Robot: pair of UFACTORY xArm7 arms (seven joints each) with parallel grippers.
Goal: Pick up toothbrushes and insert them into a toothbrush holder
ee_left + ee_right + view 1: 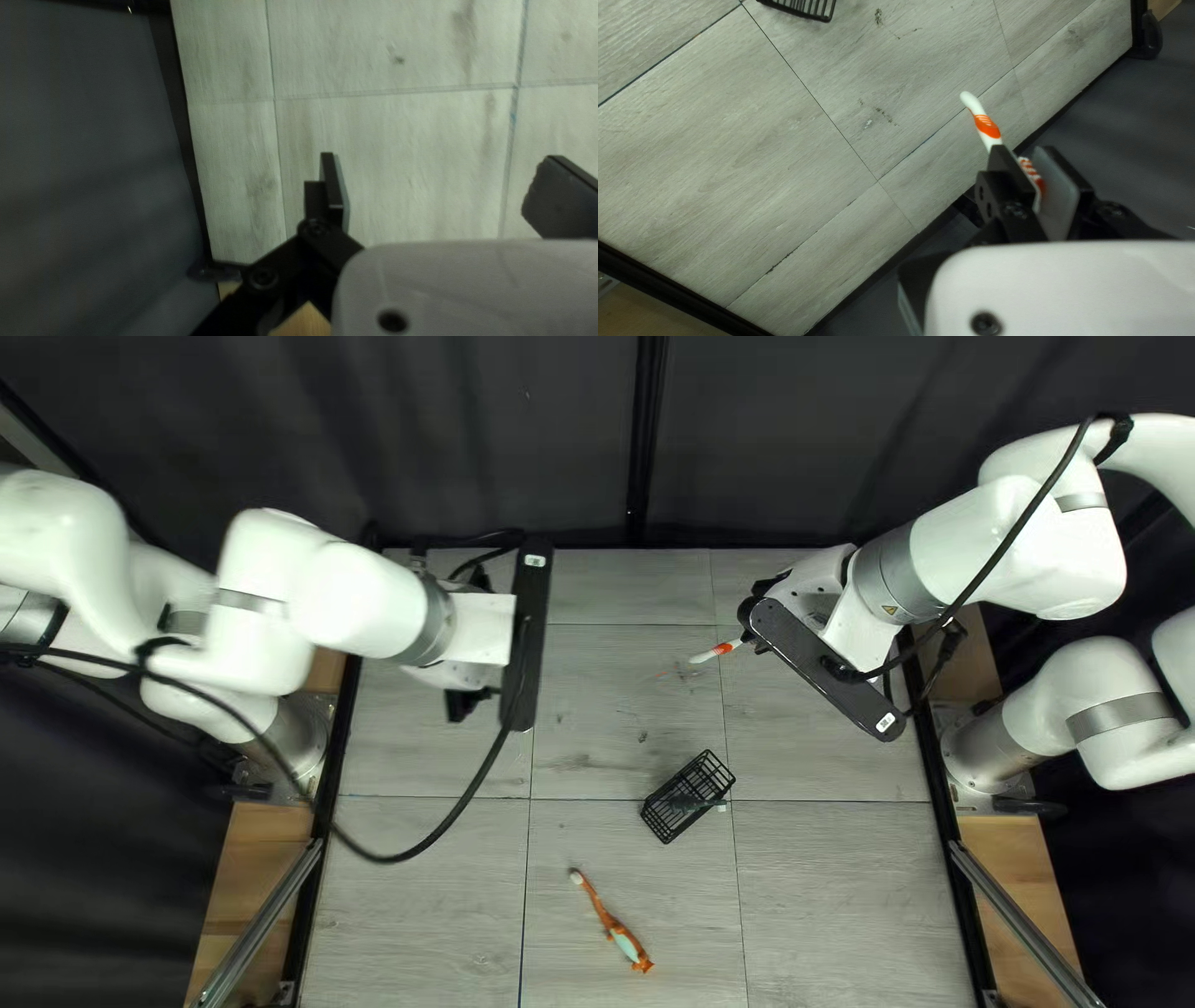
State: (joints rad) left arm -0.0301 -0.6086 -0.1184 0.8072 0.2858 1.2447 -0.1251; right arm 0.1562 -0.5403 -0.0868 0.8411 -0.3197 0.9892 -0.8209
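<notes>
Nearest lies a slender orange, plastic-looking toothbrush [601,911] with a pale teal patch, on the grey wood-look tabletop [411,896]. Leftmost, the left gripper [466,703] has its fingers wide apart; right of it sits the black, oblong mesh holder [679,788], a slim teal item [703,804] overlapping it. Farther right, the right gripper [754,625] pinches a slim white-and-orange plastic toothbrush [715,652] between narrowly set fingers.

Your right hand [751,632] grips a white-and-orange toothbrush [988,129], rounded white end jutting out. Well apart from that hand sits the black mesh holder [672,814], a thin teal piece [712,804] across it; farther off lies an orange toothbrush [600,906], patched pale teal.
</notes>
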